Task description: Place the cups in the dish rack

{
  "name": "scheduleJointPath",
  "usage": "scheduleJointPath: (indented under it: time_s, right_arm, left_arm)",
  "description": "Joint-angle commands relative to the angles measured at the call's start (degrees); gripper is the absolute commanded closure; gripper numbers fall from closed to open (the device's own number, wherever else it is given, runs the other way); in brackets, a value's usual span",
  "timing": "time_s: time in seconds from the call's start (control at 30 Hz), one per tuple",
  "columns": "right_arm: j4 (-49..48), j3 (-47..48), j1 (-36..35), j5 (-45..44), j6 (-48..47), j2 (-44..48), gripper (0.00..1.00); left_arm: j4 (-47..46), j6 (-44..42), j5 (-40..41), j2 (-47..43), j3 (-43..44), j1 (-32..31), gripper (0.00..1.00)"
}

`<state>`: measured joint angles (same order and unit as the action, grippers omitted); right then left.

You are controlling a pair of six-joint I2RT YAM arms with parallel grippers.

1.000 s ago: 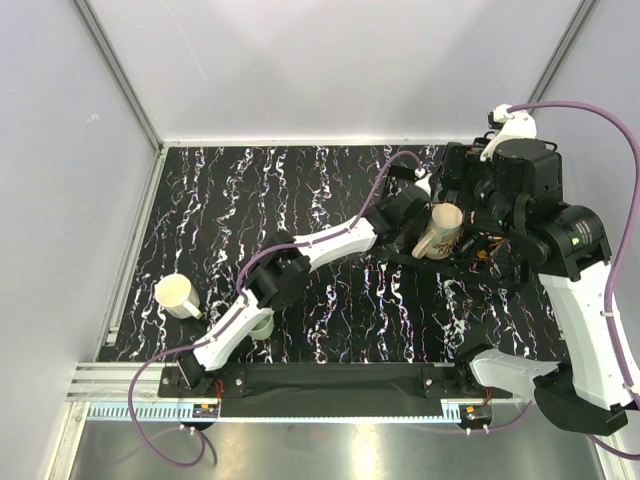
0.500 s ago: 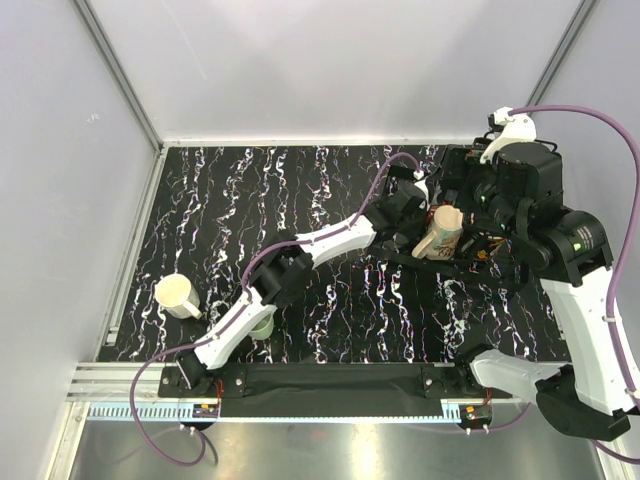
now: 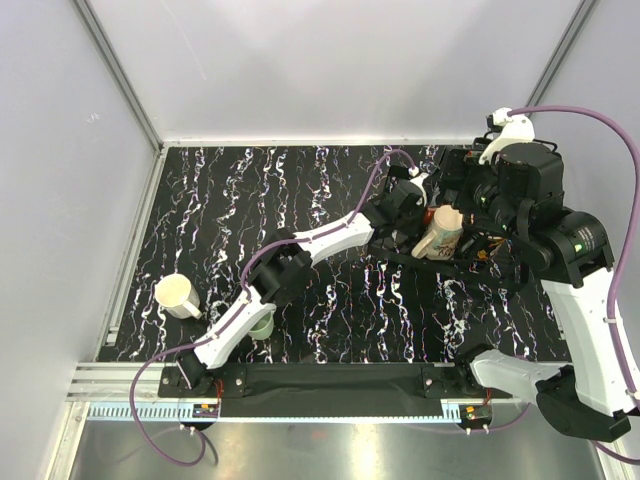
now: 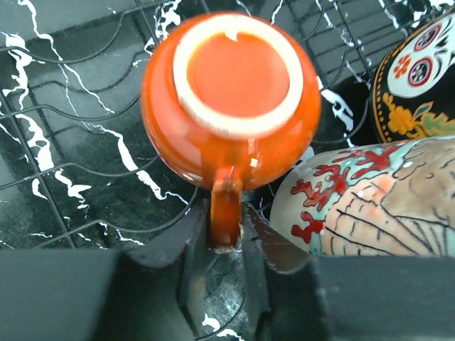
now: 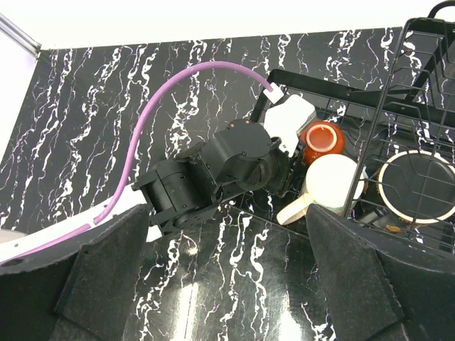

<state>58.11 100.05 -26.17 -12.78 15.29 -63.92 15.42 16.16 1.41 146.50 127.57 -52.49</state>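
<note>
Left gripper (image 4: 226, 229) sits narrow around the handle of the red mug (image 4: 231, 92) (pinching or just flanking, can't tell), mug bottom-up in the dish rack (image 5: 327, 78); overhead view hides that. Right gripper (image 5: 227, 213) gapes wide, empty.

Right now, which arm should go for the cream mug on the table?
Left, probably. The cream mug sits at the left, near the left arm's base. The right gripper is open but hovers by the dish rack at far right. The left gripper must first release the handle of the red mug.
</note>
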Motion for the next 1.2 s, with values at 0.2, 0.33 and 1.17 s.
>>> scheduleJointPath:
  time_s: [0.2,0.33,1.17]
  right_arm:
    - [-2.73,0.32,0.33,2.05,0.71,0.11,0.00]
    - [-2.74,0.49,0.33,2.32,0.88,-0.06,0.00]
    - [5.51,-0.56,0.33,0.29,6.77,-4.02,0.00]
  left_arm:
    - [-4.17,-0.52,-1.06,-3.84,-1.26,0.19,0.62]
    - [-4.96,-0.78,-0.71,-6.04,-4.69,0.46,0.59]
    - [-2.24,2.99,3.51,-36.35,-32.10,0.99,0.50]
